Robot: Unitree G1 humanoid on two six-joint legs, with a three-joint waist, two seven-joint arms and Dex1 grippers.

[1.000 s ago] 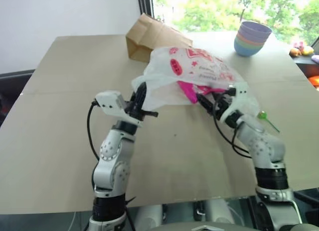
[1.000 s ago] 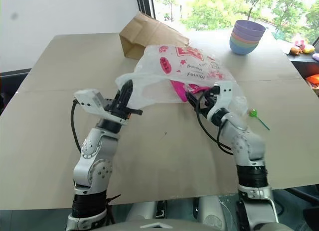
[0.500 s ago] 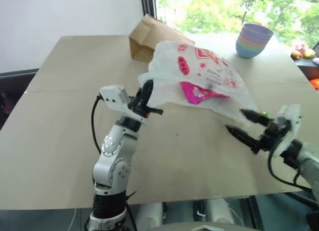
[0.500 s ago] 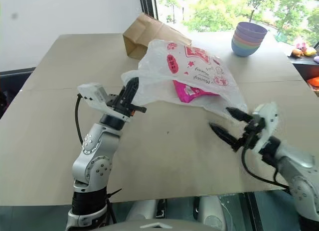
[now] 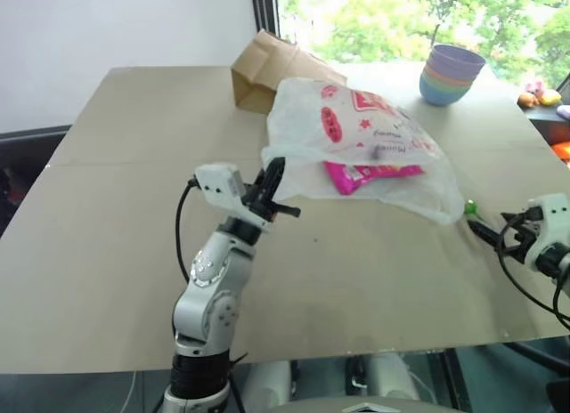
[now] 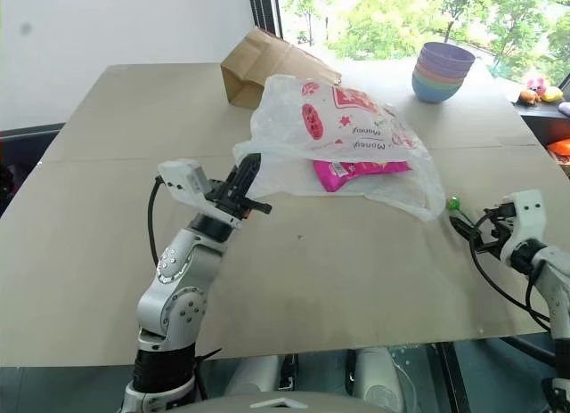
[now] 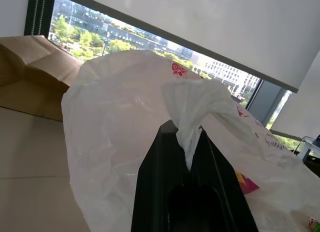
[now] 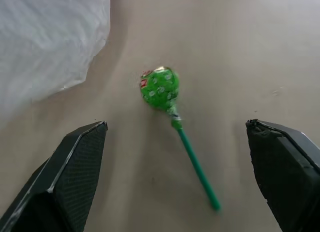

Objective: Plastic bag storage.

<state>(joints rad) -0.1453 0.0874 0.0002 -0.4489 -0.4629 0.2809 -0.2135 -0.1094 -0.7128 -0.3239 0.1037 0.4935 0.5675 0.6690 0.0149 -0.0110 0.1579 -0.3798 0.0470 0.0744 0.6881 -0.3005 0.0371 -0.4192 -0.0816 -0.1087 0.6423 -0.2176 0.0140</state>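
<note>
plastic bag (image 5: 365,141) mid-table, bare table (image 5: 107,235) leftward

Translucent white plastic bag (image 5: 356,133) with red-pink print; magenta packet (image 5: 370,174) showing through, possibly lettered. Plain brown paper bag (image 5: 267,70). Green lollipop (image 8: 161,88), green stick. Pastel stacked bowls (image 5: 451,72), lilac uppermost. Beige table (image 5: 107,217).
</note>
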